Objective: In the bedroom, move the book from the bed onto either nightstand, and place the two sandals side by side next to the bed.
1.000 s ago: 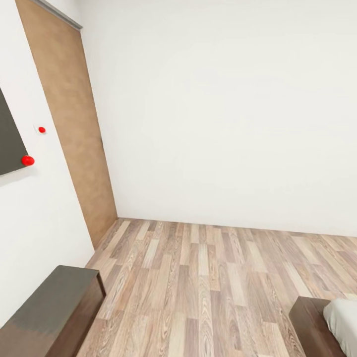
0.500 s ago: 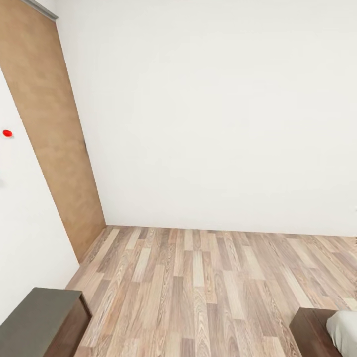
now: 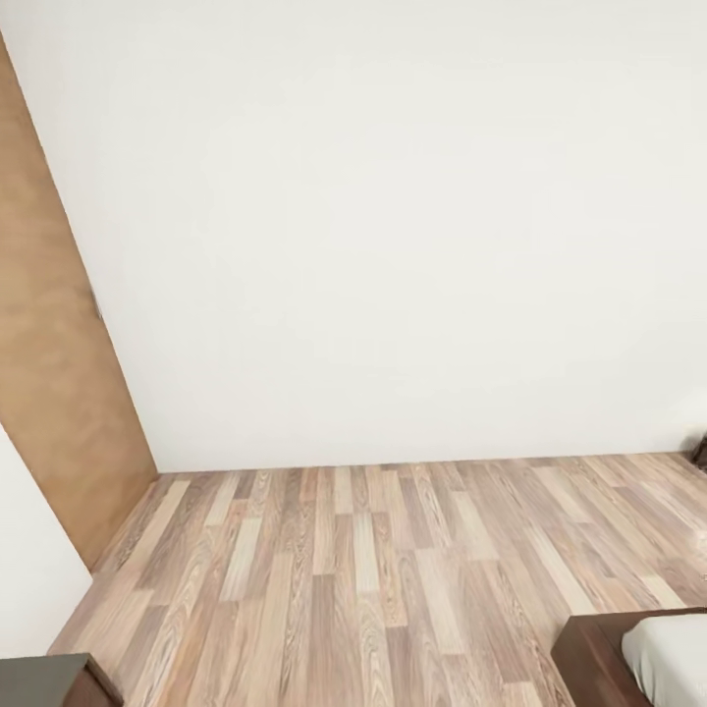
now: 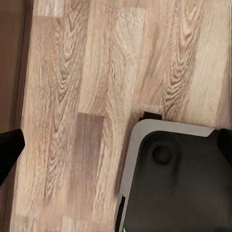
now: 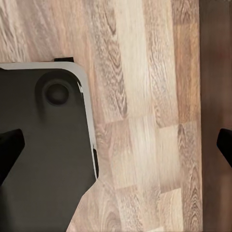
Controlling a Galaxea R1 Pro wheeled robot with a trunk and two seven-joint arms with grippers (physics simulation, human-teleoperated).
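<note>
I am in the bedroom, facing a bare white wall (image 3: 412, 226) over wood plank floor (image 3: 373, 560). A corner of the bed shows at the lower right: dark brown frame (image 3: 589, 660) and light grey mattress (image 3: 676, 656). The book, the sandals and the nightstand are out of view. My left gripper (image 4: 116, 150) hangs open over the floor, one dark fingertip (image 4: 8, 151) at each side of its wrist view. My right gripper (image 5: 116, 145) is open too, fingertips (image 5: 8, 147) wide apart, holding nothing.
A brown door (image 3: 49, 422) stands at the left. The top of a dark low cabinet (image 3: 44, 679) peeks in at the lower left corner. A small dark object (image 3: 700, 452) sits at the right edge by the wall. My dark base (image 4: 179, 183) (image 5: 43, 145) shows under both wrists.
The head view has swung to the right: door and low cabinet slid left, and the dark wall panel and red dots left the picture. This is camera motion.
</note>
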